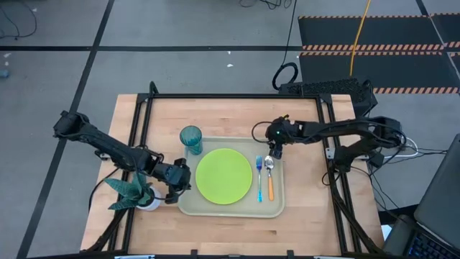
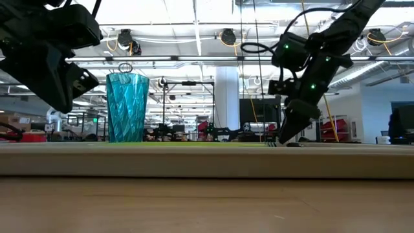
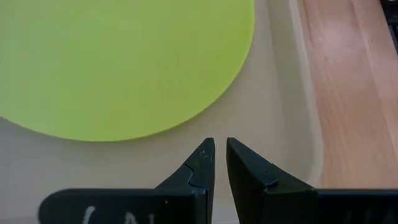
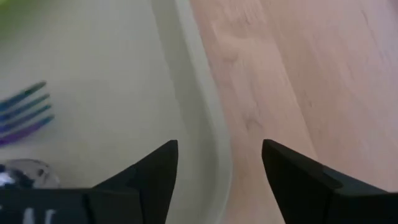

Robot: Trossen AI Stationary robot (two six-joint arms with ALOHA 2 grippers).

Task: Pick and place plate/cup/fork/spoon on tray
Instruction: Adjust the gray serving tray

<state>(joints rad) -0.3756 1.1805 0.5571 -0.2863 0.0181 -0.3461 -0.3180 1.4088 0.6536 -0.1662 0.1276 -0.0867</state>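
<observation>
We've got the flat lime-green plate (image 1: 223, 176), blue-handled fork (image 1: 259, 178) and orange-handled spoon (image 1: 269, 176) on the big beige tray (image 1: 230, 210), the teal translucent cup (image 1: 191, 139) at its rim, the right gripper (image 1: 274, 149) with fingers wide and empty, and the left gripper (image 1: 181, 177) with fingers nearly closed on nothing.

Bright, even overhead light; soft shadows, wrist views soft up close.

Ceiling strip lights (image 2: 194, 40) glare white in the low view, leaving the arms as dark silhouettes; the near worktop (image 2: 207, 204) edge is blurred. In the right wrist view the fork (image 4: 25, 112) looks smeared.
</observation>
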